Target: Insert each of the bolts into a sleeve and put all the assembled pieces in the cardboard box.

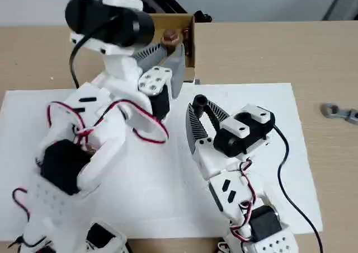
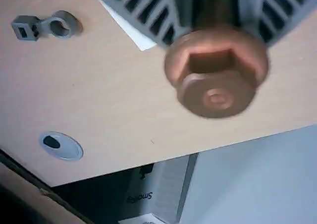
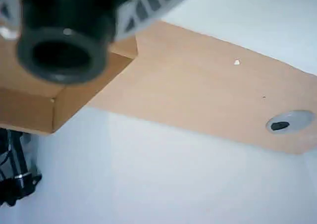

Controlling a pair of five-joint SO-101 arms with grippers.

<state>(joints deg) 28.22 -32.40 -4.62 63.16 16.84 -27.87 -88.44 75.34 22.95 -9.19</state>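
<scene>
A copper-coloured bolt [image 1: 170,37] is held by my left gripper [image 1: 167,48], which is shut on its shank right at the open side of the cardboard box [image 1: 190,46]. In the left wrist view the bolt's hexagonal head [image 2: 216,70] sticks out past the grey fingers [image 2: 143,13]. A black sleeve [image 1: 199,102] stands upright in my right gripper [image 1: 201,108], over the white sheet to the right of the left arm. In the right wrist view the sleeve's open bore [image 3: 62,53] faces the camera, with the cardboard box [image 3: 44,105] beyond it.
A white sheet [image 1: 168,180] covers the wooden table under both arms. A grey clamp part [image 1: 338,112] lies on bare wood at the far right, also seen in the left wrist view [image 2: 47,27]. A cable grommet [image 3: 290,121] sits in the tabletop.
</scene>
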